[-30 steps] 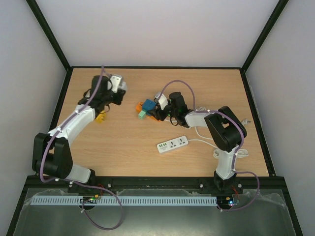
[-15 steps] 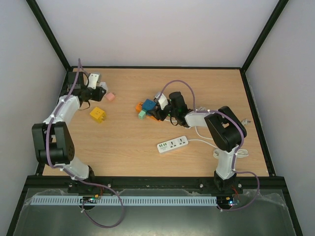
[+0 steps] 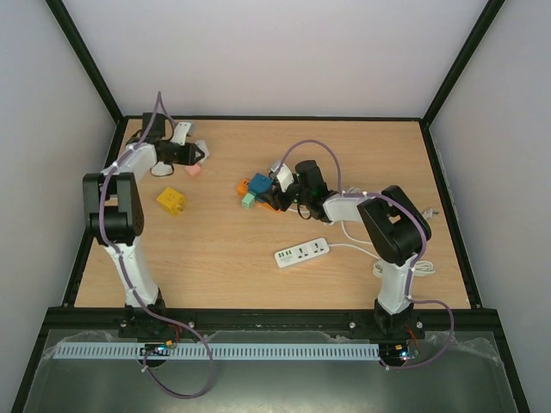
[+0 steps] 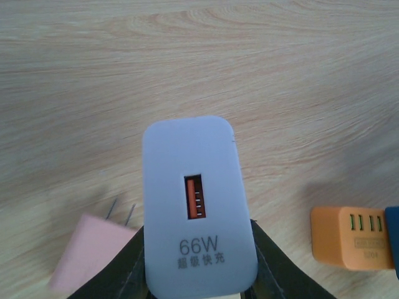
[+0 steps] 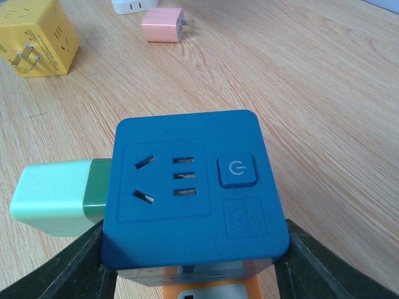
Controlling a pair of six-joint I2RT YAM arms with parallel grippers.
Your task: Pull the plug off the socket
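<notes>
The left arm is reaching out further than half a second ago. The left claw (image 3: pixel 195 155) is squeezing a white charger (image 4: pixel 196 205) beside the pink plug (image 4: pixel 93 255). The right claw (image 5: pixel 193 274) is gripping the blue socket (image 5: pixel 187 193) mid tabletop (image 3: pixel 215 258), with the green plug (image 5: pixel 53 196) sticking in its side. Only the left wrist view is showing "66W"

The cube socket (image 5: pixel 193 193) sits in my right gripper (image 5: pixel 194 274) at mid-table, the plug (image 5: pixel 53 198) against its left face. The power strip (image 3: pixel 303 252) lies nearer my bases. The charger (image 4: pixel 198 212) sits in my left gripper (image 4: pixel 198 268), at the far left.
</notes>
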